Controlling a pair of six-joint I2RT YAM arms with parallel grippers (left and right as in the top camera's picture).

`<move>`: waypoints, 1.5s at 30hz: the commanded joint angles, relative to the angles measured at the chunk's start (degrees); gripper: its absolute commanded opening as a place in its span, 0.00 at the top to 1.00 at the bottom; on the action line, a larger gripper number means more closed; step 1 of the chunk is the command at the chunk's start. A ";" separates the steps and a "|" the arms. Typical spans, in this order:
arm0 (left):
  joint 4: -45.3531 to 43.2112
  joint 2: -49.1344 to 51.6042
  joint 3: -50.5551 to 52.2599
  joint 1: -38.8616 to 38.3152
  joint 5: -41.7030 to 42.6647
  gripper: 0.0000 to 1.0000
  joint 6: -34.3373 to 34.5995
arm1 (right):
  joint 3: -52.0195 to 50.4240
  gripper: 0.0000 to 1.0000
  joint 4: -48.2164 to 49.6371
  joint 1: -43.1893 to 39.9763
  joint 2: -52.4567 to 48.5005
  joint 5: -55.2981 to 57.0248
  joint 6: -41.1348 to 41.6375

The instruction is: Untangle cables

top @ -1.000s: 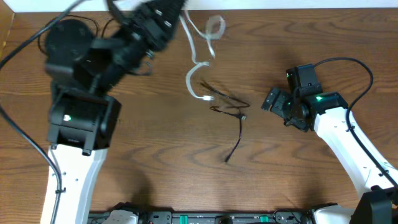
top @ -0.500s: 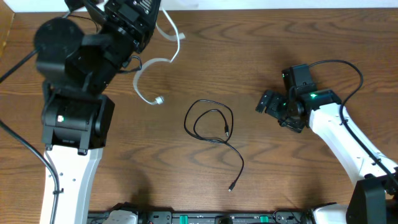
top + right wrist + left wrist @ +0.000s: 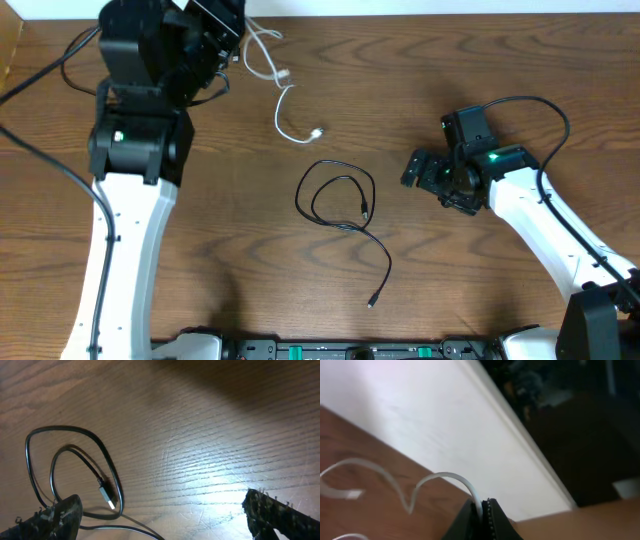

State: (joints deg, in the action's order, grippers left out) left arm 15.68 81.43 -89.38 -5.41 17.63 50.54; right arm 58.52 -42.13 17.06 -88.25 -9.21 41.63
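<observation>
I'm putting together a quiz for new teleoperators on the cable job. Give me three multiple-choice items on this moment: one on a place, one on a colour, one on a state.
1. Where does the black cable lie?
A. On the table, between the two arms.
B. Draped over the far edge.
C. In a gripper.

2. What colour is the cable in the left gripper?
A. Black.
B. White.
C. Red.

3. How is the right gripper?
A. Shut on the black cable.
B. Shut on a plug.
C. Open, holding nothing.

Answers:
1 A: it lies looped on the wood mid-table.
2 B: in the left wrist view the white cable runs in between the closed fingers.
3 C: its fingers stand wide apart and grip nothing.
</observation>
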 commanded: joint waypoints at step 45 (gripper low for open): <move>-14.19 20.11 -0.33 41.68 -30.12 0.93 -66.03 | 0.07 0.01 0.68 0.68 -0.17 -0.83 -0.55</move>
State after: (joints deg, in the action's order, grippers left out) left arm 1.06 98.67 -89.34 35.75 -5.34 -6.76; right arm 58.52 -41.56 17.10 -88.27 -9.67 41.63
